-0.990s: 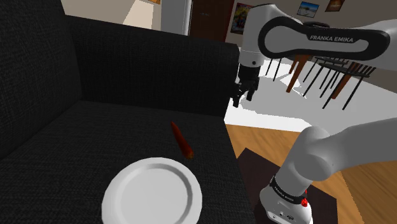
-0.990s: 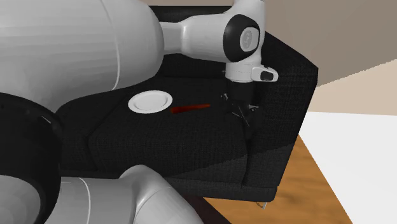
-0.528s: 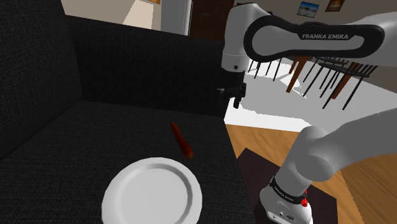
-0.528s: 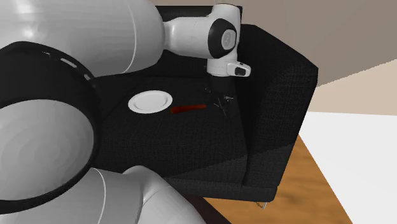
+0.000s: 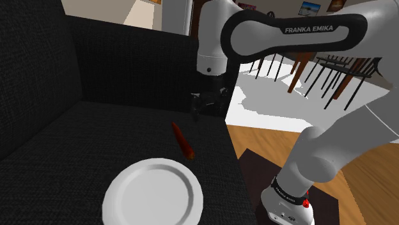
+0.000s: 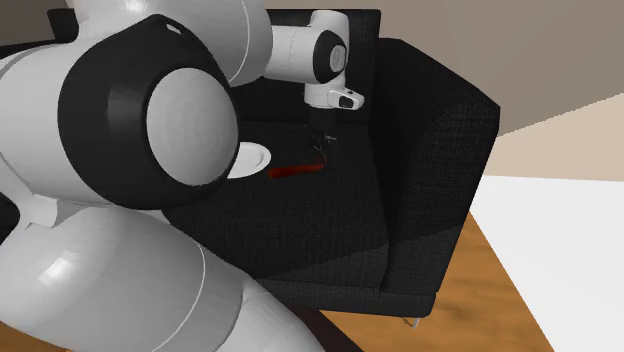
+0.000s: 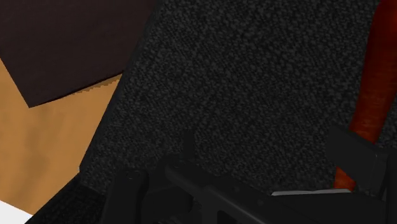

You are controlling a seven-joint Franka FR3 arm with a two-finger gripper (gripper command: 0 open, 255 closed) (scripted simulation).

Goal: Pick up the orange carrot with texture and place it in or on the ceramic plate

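Over the last second the arm swung in from out past the armrest. The tool [image 5: 203, 107] had been beyond the cushion edge and now hung low over the seat of the black sofa [image 5: 70, 147]. The carrot [image 5: 183, 141] hadn't moved: dark red-orange, flat on the seat cushion, near end just beside the white plate [image 5: 121, 198], apparently not touching it. The tool sat just beyond the carrot's far tip. In the wrist view the tool was open — two black fingers [image 7: 356, 156] stood apart with bare fabric between them, the carrot off to one side behind one finger, nothing gripped. The plate had nothing on it. My read: approach nearly done, grasp not started — the tool probably still needed a small sideways shift to centre on the carrot, then a drop before closing.
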